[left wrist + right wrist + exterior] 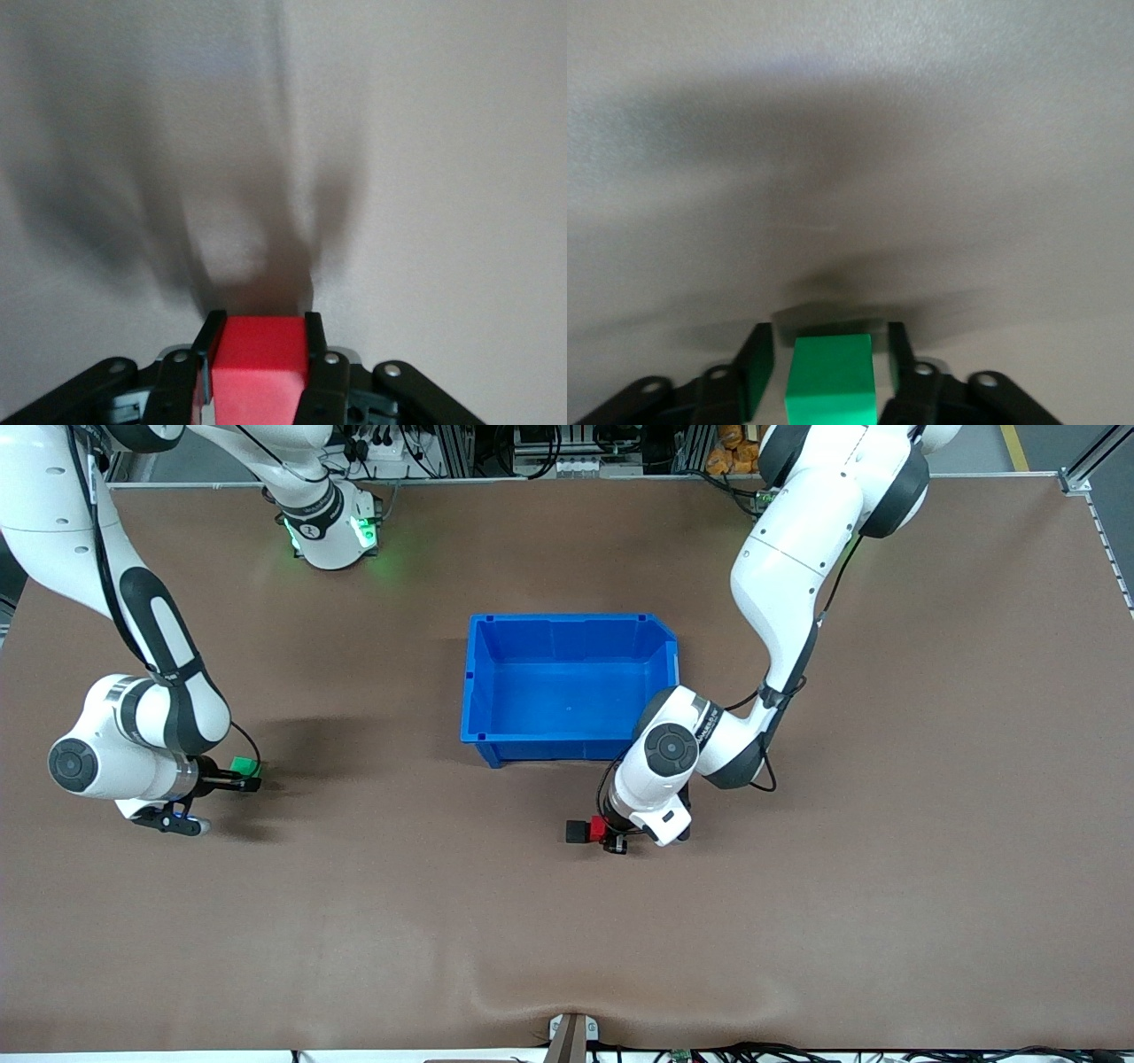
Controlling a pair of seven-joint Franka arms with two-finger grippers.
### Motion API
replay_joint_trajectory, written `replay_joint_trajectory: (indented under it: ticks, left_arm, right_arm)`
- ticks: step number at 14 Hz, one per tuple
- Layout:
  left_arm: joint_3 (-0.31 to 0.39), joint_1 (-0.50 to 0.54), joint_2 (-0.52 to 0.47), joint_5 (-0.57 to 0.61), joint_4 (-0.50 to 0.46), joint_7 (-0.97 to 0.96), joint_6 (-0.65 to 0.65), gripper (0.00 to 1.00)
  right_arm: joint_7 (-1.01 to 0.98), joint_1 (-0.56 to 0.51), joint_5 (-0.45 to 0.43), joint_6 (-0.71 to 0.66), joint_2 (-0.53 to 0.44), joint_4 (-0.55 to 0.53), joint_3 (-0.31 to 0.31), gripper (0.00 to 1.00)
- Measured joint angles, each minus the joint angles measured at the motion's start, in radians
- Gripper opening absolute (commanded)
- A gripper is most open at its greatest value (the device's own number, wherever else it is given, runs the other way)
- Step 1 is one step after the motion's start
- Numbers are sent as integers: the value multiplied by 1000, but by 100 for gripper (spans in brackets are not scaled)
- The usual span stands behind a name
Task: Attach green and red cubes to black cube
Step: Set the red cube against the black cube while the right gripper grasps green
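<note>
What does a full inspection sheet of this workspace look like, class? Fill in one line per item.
Surface: brown table, a ripple at the edge nearest the front camera.
Job's things: red cube touching black cube, near the blue bin; green cube at the right arm's end.
Clutter: nothing seen.
Grippers: left gripper closed on the red cube; right gripper around the green cube, small gaps at both fingers.
Cables: one looped at each arm's wrist.
Surroundings: wiring and frames past the table's edge by the bases.
</note>
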Motion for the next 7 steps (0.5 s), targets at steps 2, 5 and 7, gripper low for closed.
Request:
replay_joint_trajectory:
  ticks: [2,5,7]
  left_arm:
    - [0,0,7,0,1,-1,27,0]
    - [4,-1,11,0,3,-1,41,64]
    - [19,-7,14,0,3,2,61,100]
  right_arm:
    - [3,0,0,-35,1,1,-1,0]
    - [73,-1,1,-129,0,26,0,0]
    - [137,1,4,-170,0,67,11,0]
